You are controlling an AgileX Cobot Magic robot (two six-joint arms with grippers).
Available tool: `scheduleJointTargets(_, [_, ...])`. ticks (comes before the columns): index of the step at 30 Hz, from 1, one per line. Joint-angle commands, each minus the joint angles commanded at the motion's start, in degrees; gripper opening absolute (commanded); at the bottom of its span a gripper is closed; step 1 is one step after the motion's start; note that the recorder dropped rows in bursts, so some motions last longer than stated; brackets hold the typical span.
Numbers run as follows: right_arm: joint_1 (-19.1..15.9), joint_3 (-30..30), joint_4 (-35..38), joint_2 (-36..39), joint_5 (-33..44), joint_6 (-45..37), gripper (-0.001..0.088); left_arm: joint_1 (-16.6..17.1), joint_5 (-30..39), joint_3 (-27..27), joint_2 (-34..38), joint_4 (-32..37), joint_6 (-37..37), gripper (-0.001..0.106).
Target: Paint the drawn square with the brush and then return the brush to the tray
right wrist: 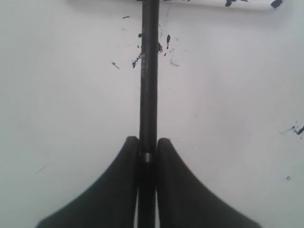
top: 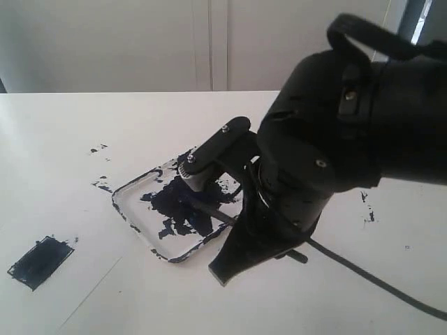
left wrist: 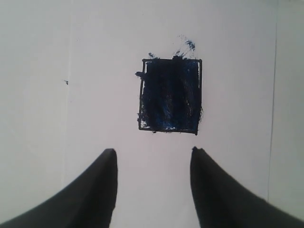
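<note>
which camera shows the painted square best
The left wrist view: the drawn square sits unobstructed mid-frame beyond the open left pincer, outline and blue-black fill both clear. The exterior view shows it small and slanted at lower left. The right wrist view misses it, showing the brush instead.

The drawn square (top: 40,262) lies left of the tray (top: 124,203).

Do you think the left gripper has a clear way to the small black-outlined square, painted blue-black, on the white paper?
Probably yes: the left gripper hangs open near the square, only bare paper between them; the long thin black brush is in the right gripper.
</note>
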Motion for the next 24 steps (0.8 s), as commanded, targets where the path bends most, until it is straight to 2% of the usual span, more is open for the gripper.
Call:
scheduleJointTargets(5, [0.0, 3.6, -1.4, 1.5, -4.3, 5.0, 0.0000, 0.0, 0.0, 0.0, 0.0, -0.1, 0.0, 0.052])
scheduleJointTargets(10, [0.0, 7.1, -2.4, 2.7, -7.2, 6.5, 0.0007, 0.0, 0.0, 0.0, 0.0, -0.4, 0.0, 0.052])
scheduleJointTargets(12, [0.0, 8.2, -3.9, 2.7, -7.7, 8.0, 0.0046, 0.0, 0.0, 0.0, 0.0, -0.4, 0.0, 0.052])
scheduleJointTargets(18, [0.0, 10.7, -5.6, 2.7, -11.5, 9.1, 0.0254, 0.0, 0.1, 0.0, 0.0, -0.4, 0.0, 0.052])
scheduleJointTargets(24, [0.0, 10.9, -7.9, 2.5, -12.9, 10.8, 0.0271, 0.0, 0.1, 0.0, 0.0, -0.4, 0.0, 0.052])
